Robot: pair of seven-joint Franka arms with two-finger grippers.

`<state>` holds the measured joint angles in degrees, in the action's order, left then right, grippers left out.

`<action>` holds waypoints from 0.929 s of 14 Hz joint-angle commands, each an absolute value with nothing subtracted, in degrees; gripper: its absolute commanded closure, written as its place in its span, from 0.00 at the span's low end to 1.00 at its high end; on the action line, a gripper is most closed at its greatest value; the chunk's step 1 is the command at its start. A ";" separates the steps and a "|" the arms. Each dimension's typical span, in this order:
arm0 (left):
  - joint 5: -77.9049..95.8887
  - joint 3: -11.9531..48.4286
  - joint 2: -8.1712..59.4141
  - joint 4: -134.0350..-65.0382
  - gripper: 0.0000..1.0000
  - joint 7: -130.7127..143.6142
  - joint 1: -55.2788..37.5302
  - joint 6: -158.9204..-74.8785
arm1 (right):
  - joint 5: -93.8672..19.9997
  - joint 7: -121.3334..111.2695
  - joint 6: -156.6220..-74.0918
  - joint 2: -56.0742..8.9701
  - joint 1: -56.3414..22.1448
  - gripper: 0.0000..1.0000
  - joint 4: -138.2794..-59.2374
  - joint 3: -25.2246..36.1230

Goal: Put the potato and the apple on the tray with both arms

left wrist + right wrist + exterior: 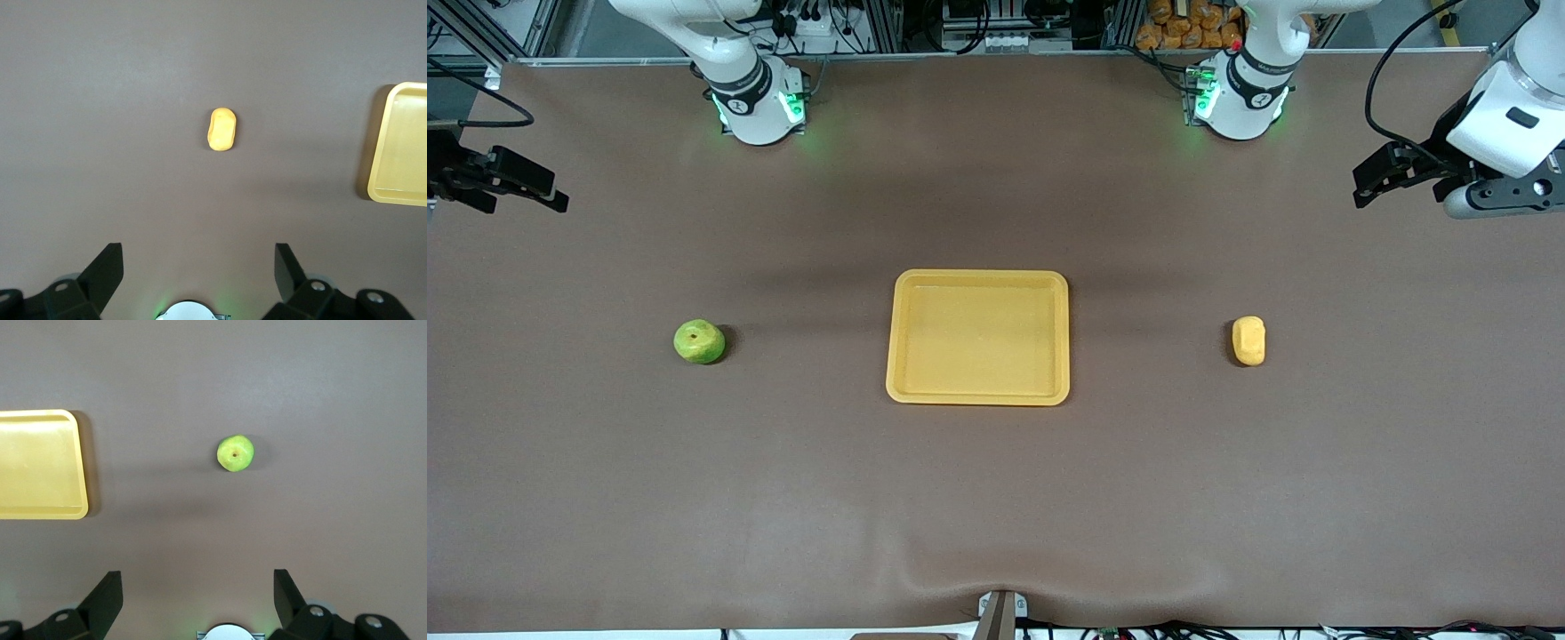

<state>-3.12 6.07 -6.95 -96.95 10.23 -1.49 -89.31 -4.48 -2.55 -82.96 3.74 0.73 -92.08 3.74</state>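
Note:
The yellow-orange tray lies empty in the middle of the brown table. The green apple lies beside it toward the right arm's end; it also shows in the right wrist view. The yellow potato lies beside the tray toward the left arm's end; it also shows in the left wrist view. My left gripper is up in the air at the left arm's end, open and empty. My right gripper is up at the right arm's end, open and empty.
The tray's edge shows in the left wrist view and in the right wrist view. The arms' bases stand along the table's far edge. Orange items sit off the table past that edge.

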 commanded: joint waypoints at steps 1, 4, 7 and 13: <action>-2.55 6.06 -5.98 -95.36 0.00 9.14 -1.23 -89.03 | -3.44 -5.09 -82.35 2.81 1.32 0.00 -90.26 3.16; -2.46 6.06 -5.54 -95.27 0.00 9.05 -1.14 -89.03 | -3.16 -4.92 -83.05 2.81 1.84 0.00 -90.26 3.16; -2.20 5.89 -5.27 -95.27 0.00 9.05 -1.05 -89.03 | -2.90 -5.01 -84.19 2.73 2.11 0.00 -90.35 3.16; -2.37 5.89 -2.91 -95.62 0.00 9.23 -1.23 -89.03 | -3.16 -4.92 -84.55 1.76 1.67 0.00 -90.35 3.16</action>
<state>-3.12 5.90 -4.80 -96.81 10.23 -1.43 -89.31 -3.31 -4.12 -84.99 2.59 0.89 -91.92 3.84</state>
